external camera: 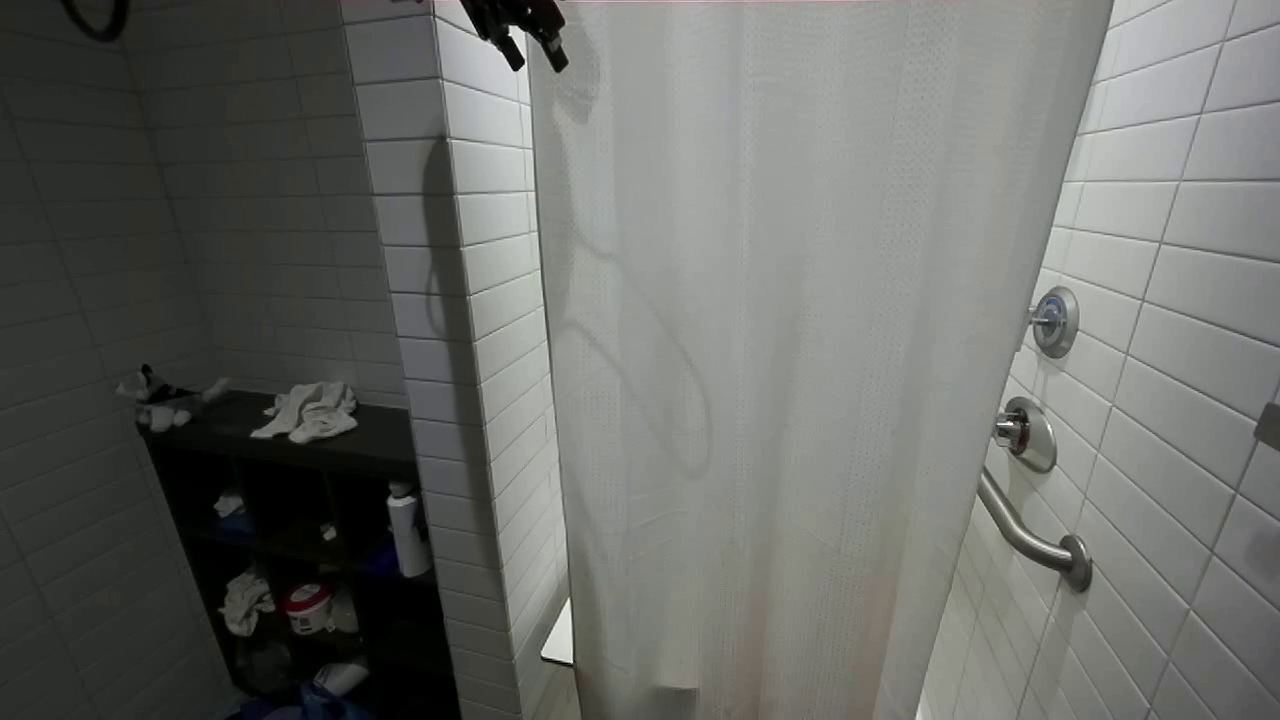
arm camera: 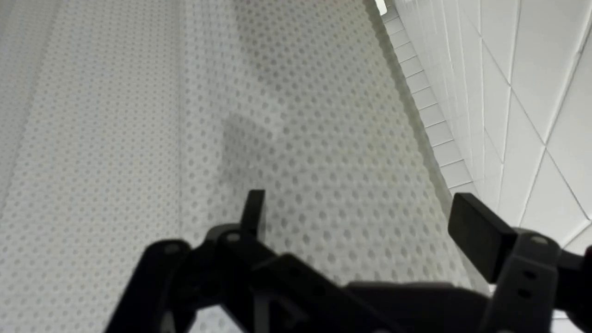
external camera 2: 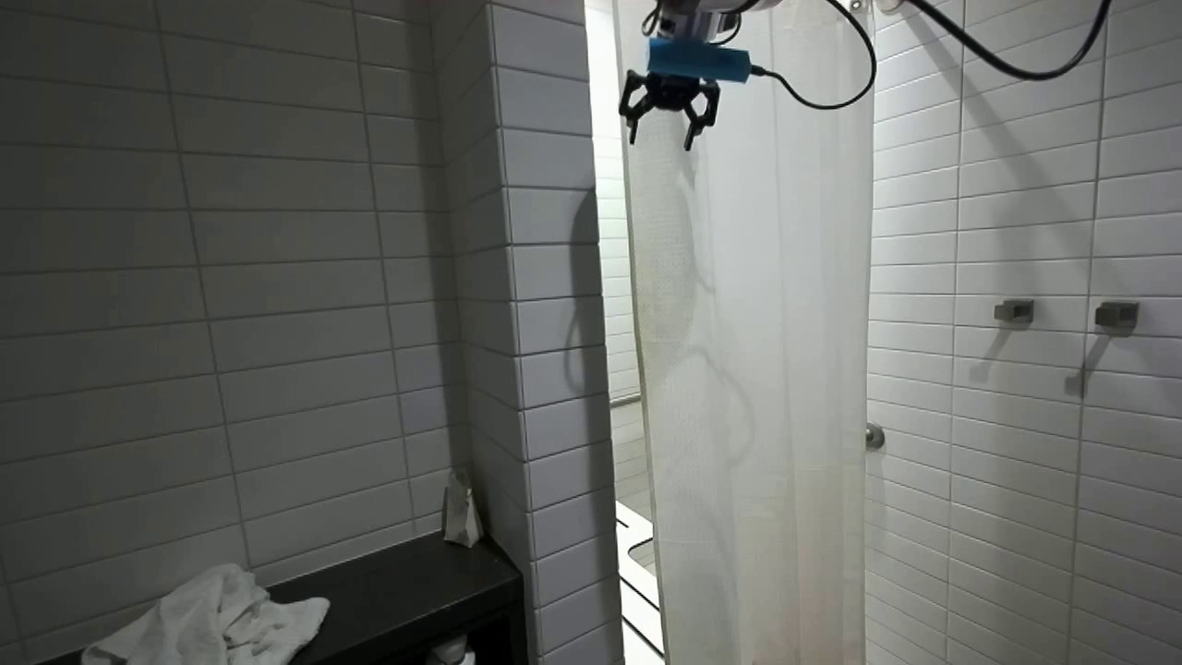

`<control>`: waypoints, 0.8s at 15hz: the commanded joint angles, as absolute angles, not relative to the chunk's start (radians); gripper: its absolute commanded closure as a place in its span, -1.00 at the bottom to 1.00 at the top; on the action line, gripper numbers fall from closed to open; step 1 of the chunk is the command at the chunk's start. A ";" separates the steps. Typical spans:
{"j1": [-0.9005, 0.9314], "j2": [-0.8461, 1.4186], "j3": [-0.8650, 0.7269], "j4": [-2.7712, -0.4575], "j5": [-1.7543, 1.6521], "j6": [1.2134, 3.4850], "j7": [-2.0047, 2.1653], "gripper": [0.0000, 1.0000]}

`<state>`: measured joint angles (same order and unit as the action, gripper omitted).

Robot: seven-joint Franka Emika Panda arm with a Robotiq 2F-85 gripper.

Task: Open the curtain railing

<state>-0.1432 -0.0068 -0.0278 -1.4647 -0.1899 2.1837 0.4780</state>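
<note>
The curtain railing is a tall white fabric curtain with soft vertical folds, hanging across the shower in both exterior views. My gripper [external camera 2: 660, 143] is high up near the curtain's free edge, pointing down, its fingers spread apart. Only its dark fingertips show at the top in an exterior view [external camera: 538, 62]. Dotted curtain cloth [arm camera: 351, 185] fills most of the wrist view, behind the spread fingers. There the curtain's edge runs down close to the right finger [arm camera: 481, 236]. Whether any finger touches the cloth I cannot tell. The rail itself is out of view.
A tiled column [external camera 2: 559, 323] stands beside the curtain's free edge, with a narrow gap between. Beyond the gap shows a white slatted bench [external camera 2: 639, 600]. A dark shelf [external camera: 300, 450] holds cloths and bottles. A grab bar [external camera: 1030, 535] and valves are on the tiled wall. A black cable [external camera 2: 845, 102] loops from the wrist.
</note>
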 commanded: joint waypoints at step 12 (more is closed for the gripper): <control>-0.184 0.086 -0.060 -1.422 -0.123 2.304 0.324 -0.46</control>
